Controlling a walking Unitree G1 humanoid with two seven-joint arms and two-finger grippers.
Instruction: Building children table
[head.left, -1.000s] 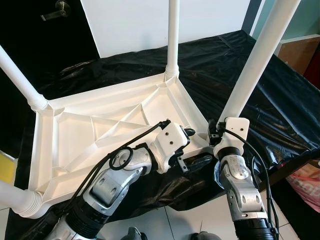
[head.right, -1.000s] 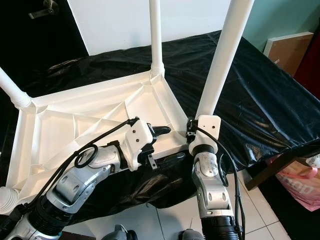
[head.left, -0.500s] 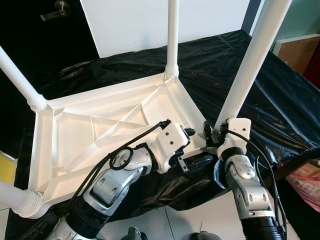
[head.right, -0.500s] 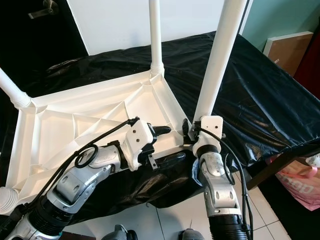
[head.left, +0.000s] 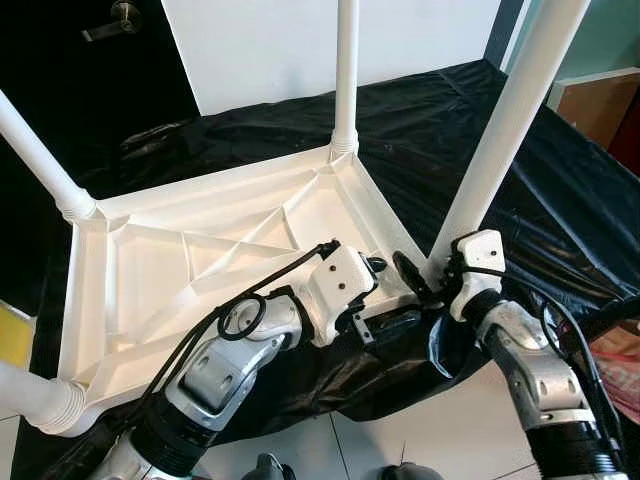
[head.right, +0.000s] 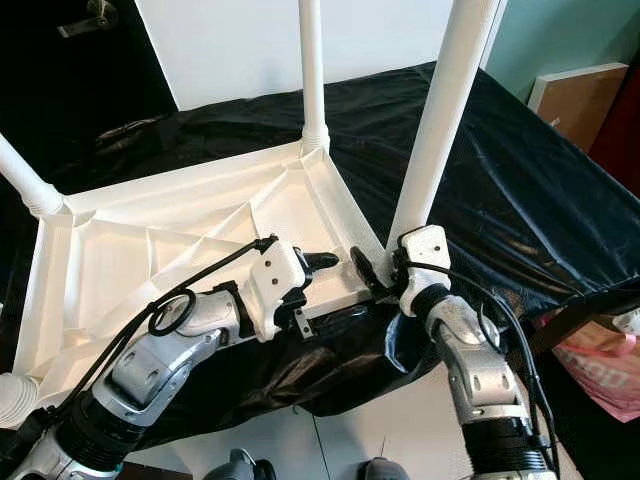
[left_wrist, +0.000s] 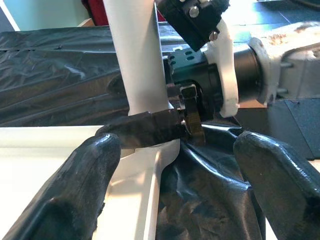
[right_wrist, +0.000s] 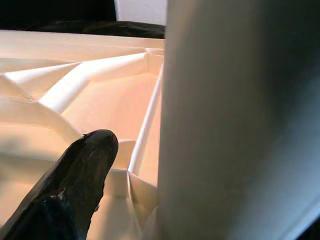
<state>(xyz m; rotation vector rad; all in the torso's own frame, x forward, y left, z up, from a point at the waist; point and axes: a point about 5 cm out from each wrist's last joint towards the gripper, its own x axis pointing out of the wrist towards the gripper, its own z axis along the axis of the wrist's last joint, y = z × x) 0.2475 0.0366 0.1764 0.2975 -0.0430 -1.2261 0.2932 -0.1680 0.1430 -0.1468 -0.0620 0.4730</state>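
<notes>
Upturned white plastic tabletop (head.left: 200, 250) lies on black sheeting (head.left: 560, 180), overhanging its near edge, with legs standing in its corners. Near-right leg (head.left: 495, 150) stands at the near-right corner. Right gripper (head.left: 428, 278) sits at that leg's base, fingers either side; whether it actually clamps, we cannot tell. Left gripper (left_wrist: 175, 165) hovers spread apart at the near rim, just left of that leg.

We judge the plastic light, stiff and smooth; best taken low on the leg, near its socket. Room is tight between the grippers and open to the right.
</notes>
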